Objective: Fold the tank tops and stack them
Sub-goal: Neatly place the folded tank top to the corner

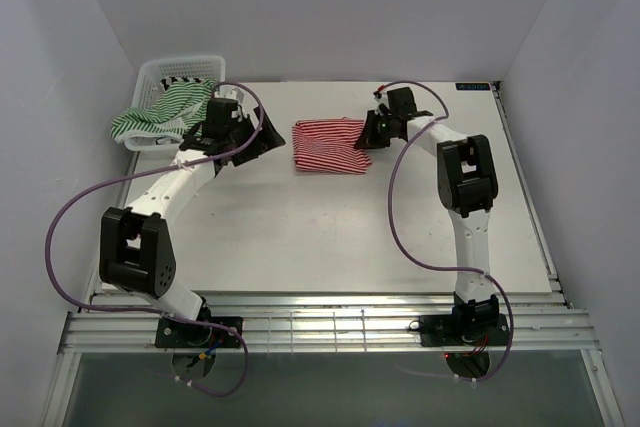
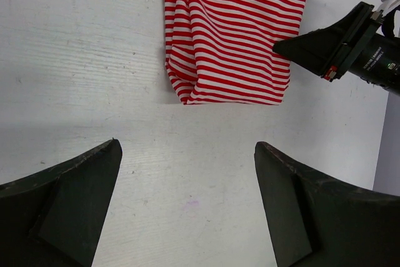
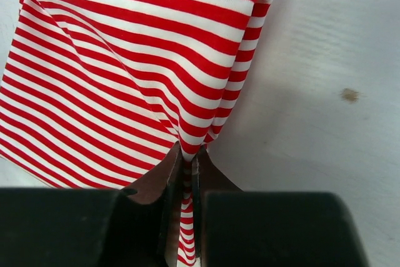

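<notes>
The red-and-white tank top lies folded at the middle back of the table; it also shows in the left wrist view and the right wrist view. My right gripper is shut on its right edge, with fabric pinched between the jaws. My left gripper is open and empty above bare table, just left of the red top. The green-and-white tank top hangs over the basket's front. The black-and-white tank top shows a little inside the basket.
The white mesh basket stands at the back left corner. White walls close in the table on three sides. A metal rail runs along the near edge by the arm bases.
</notes>
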`<state>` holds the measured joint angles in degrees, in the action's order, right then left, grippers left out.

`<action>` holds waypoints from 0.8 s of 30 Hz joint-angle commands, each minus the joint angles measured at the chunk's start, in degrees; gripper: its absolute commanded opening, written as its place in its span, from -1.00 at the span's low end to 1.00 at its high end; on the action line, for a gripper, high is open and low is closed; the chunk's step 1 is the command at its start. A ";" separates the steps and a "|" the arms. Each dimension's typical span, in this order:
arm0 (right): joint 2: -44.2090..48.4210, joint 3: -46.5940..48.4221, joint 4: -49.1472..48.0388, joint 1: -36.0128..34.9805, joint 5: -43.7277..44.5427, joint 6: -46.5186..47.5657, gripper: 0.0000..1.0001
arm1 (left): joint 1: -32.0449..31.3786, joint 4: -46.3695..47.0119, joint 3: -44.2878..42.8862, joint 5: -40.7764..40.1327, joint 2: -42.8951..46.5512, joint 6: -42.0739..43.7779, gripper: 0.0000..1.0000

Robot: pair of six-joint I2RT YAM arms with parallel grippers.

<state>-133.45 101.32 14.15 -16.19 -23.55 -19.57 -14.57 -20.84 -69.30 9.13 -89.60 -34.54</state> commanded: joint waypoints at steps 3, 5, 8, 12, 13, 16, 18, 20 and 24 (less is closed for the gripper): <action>5.12 -1.82 -4.57 6.68 1.84 1.72 -0.85 | 0.24 1.15 -0.66 2.48 -1.10 0.18 0.96; 6.18 -1.91 -4.57 9.83 1.84 3.39 -0.85 | 0.24 1.41 -0.84 2.74 -2.24 0.53 0.96; 7.15 -0.95 -3.96 14.07 -0.25 10.06 -0.85 | 0.24 1.68 -1.63 3.27 -3.73 1.06 0.96; 6.45 4.66 2.36 18.38 0.76 26.04 -0.85 | 0.24 3.17 -2.07 4.23 -5.05 2.02 0.96; 6.10 5.46 4.46 18.90 2.18 28.86 -0.85 | 0.24 3.52 -2.33 4.76 -5.23 2.29 0.96; 3.65 10.97 8.50 21.10 4.74 36.17 -0.85 | 0.24 4.49 -2.95 5.02 -6.20 3.34 0.96; 2.23 13.72 9.49 23.21 4.83 38.11 -0.85 | 0.24 4.84 -3.30 4.85 -6.72 3.78 0.96; 0.48 17.23 9.58 24.53 6.05 39.77 -0.85 | 0.24 5.28 -3.82 4.76 -7.43 3.87 0.96; -2.69 22.95 9.05 25.68 7.46 42.85 -0.85 | 0.24 5.81 -4.44 4.67 -8.57 4.13 0.96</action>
<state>-133.67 119.68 22.94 8.69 -17.80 17.30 -14.57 -16.64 -71.46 12.97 -98.02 -31.55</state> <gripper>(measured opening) 0.100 0.977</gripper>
